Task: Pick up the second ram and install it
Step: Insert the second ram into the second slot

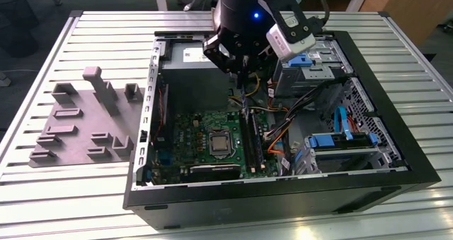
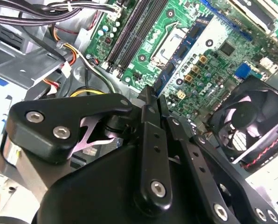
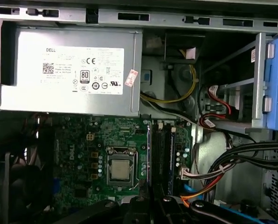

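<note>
The arm's black pincer [image 1: 243, 85] hangs over the open computer case [image 1: 396, 160], a black metal box lying on its side on a table [image 1: 106, 197] of ribbed aluminium slats. In the second wrist view the two flat black fingers [image 2: 153, 140], studded with round screw heads, stand drawn in close against each other. A long blue board with black chips pokes out between their tips.

In the exterior view a narrow strip runs straight down from the pincer toward the board below. This appears to be the second ram [image 1: 243, 99], clamped edge-on and upright, and its black chips show in the second wrist view. It hangs above the far end of the long black memory slots [image 1: 253, 142], apart from them.

The slots lie side by side on the green motherboard [image 1: 188, 131], just beside the square silver processor socket [image 1: 220, 144]. In the first wrist view the same socket [image 3: 120, 170] shows a dull metal plate in a dark frame. Above it sits the grey sheet-metal power supply [image 3: 69, 70] with a white label.

Bundles of black, orange and yellow cables [image 1: 283, 131] curl beside the slots. Blue plastic drive brackets [image 1: 340, 140] sit toward the exterior view's right. A round black fan [image 2: 246, 121] shows in the second wrist view.

On the table at the exterior view's left lies a matte grey plastic tray [image 1: 78, 107] with raised rectangular blocks and one tall post.
</note>
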Available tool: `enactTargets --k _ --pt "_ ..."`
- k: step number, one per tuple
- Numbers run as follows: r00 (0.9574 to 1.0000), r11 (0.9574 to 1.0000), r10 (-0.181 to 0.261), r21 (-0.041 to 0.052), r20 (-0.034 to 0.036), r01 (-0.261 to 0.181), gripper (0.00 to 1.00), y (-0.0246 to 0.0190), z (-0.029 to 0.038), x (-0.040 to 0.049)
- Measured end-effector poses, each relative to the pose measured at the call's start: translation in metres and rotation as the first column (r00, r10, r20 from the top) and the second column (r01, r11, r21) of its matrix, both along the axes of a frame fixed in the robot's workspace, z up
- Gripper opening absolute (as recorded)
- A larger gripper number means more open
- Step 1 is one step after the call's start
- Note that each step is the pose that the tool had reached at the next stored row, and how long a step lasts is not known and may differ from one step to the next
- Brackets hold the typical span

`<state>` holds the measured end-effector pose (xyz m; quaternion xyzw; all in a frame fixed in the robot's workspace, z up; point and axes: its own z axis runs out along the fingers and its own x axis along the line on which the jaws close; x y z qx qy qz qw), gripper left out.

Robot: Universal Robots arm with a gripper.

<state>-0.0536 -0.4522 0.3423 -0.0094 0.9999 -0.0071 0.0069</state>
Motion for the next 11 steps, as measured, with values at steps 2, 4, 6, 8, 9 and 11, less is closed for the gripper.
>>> enactTargets --k 2,4,6,8,9,11 --pt "1.0000 1.0000 -0.005 0.0001 -0.0001 0.005 0.14 0.0000 -0.0029 0.0030" --pt "1.0000 1.0000 -0.006 0.0001 0.0000 0.006 0.14 0.0000 -0.0064 0.0052" --pt "1.0000 1.0000 -0.010 0.0002 0.0001 0.010 0.14 0.0000 -0.0100 0.0058" --pt "0.9998 0.9998 -0.018 0.0001 0.0000 0.018 0.14 0.0000 -0.0128 0.0058" --pt "0.9998 0.9998 -0.019 -0.0001 -0.0001 0.019 0.14 0.0000 -0.0129 0.0058" --pt "0.9998 0.9998 -0.019 -0.0002 -0.0002 0.019 0.14 0.0000 -0.0129 0.0058"
